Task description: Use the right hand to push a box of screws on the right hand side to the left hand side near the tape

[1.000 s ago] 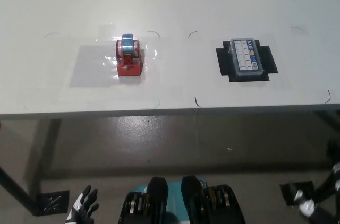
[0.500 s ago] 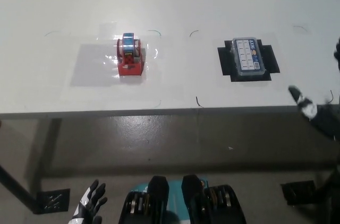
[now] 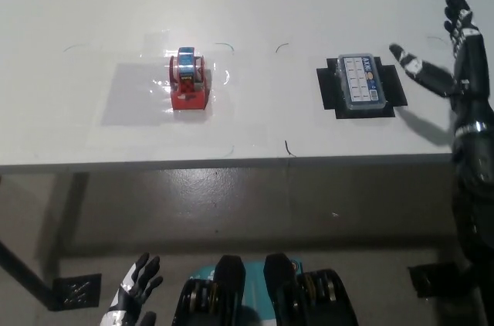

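**Fingers spread to the right of the screw box, push side already correct**

The fingers (image 3: pixel 409 63) of the black right hand (image 3: pixel 455 56) are spread apart and hold nothing; one points left toward the box of screws (image 3: pixel 360 84), the others rise toward the far edge of the table (image 3: pixel 247 1).

Taking the box of screws as the landmark:

- The table carries everything; its near edge runs below the box, and the box sits on its right half.
- The right arm comes up from the lower right and stands to the right of the box, above the table surface.
- The right hand is just to the right of the box, apart from it, with no contact visible. It is plainly the nearer hand.
- The white left hand (image 3: pixel 137 295) rests far to the lower left of the box, below the table edge, its fingers open and empty.
- A black mat (image 3: pixel 388 86) lies under the box, showing around its sides.
- The tape (image 3: pixel 188 81), in a red dispenser, stands well to the left of the box, on roughly the same line across the table.

The box's long axis runs from near edge to far edge, so its long right flank faces the hand. The push should therefore go straight left, meeting that flank broadside; striking near one end would likely turn the box instead of sliding it.
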`<state>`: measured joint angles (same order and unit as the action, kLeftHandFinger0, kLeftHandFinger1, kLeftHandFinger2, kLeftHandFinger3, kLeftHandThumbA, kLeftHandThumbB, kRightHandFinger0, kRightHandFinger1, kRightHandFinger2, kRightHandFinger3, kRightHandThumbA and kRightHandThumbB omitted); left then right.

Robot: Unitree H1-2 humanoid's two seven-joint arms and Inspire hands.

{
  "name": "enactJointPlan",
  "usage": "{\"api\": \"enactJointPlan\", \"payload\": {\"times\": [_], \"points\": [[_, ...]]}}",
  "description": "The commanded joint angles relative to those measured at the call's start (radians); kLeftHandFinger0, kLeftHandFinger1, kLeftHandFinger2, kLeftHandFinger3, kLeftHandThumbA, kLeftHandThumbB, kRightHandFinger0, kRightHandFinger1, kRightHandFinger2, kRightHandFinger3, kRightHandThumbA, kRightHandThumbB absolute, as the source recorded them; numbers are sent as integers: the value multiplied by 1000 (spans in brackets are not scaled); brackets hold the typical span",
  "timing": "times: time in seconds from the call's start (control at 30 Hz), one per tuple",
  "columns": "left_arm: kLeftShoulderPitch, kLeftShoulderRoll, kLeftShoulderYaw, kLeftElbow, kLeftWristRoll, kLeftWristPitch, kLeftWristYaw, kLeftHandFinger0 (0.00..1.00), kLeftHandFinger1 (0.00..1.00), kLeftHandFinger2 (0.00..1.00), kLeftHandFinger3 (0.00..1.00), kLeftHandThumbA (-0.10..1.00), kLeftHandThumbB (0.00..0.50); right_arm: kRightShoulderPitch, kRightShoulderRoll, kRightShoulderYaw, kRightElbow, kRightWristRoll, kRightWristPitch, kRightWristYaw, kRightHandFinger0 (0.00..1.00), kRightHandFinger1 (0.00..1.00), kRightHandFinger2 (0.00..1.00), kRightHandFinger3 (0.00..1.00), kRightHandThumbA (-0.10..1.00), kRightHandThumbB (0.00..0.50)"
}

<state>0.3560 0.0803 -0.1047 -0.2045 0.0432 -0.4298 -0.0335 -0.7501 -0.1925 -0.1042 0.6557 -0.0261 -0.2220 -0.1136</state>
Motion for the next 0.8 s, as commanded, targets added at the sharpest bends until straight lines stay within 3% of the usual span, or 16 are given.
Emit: {"api": "enactJointPlan", "payload": {"times": [0.0,0.17,0.43,0.47,0.6,0.67,0.7,0.77], "points": [[12,0,-13,-62,-29,-40,-18,1000,1000,1000,1000,847,155,-161,-30,-32,187,66,-55,42,1000,1000,1000,1000,975,90],[23,-3,-26,-80,-28,-40,-22,1000,1000,1000,1000,811,121,-268,-34,-60,406,103,-71,88,1000,1000,1000,1000,1000,163],[48,-4,-40,-97,-37,-40,-27,1000,1000,1000,1000,820,128,-359,-7,-141,665,192,-57,194,1000,1000,1000,1000,1000,253],[50,-1,-42,-95,-39,-40,-30,1000,1000,1000,1000,828,129,-356,3,-159,697,208,-52,213,1000,1000,1000,1000,1000,291],[55,7,-43,-102,-47,-30,-35,1000,1000,1000,1000,832,132,-344,29,-198,727,237,-33,243,1000,1000,1000,1000,1000,279],[53,6,-44,-105,-49,-24,-37,1000,1000,1000,1000,839,131,-338,40,-217,730,255,-27,257,1000,1000,1000,1000,1000,235],[51,7,-43,-103,-52,-26,-38,1000,1000,1000,1000,835,128,-330,50,-230,736,265,-20,256,1000,1000,1000,1000,1000,288],[49,5,-44,-102,-53,-27,-39,1000,1000,1000,1000,833,134,-317,63,-250,742,280,-19,267,1000,1000,1000,1000,1000,306]]}}
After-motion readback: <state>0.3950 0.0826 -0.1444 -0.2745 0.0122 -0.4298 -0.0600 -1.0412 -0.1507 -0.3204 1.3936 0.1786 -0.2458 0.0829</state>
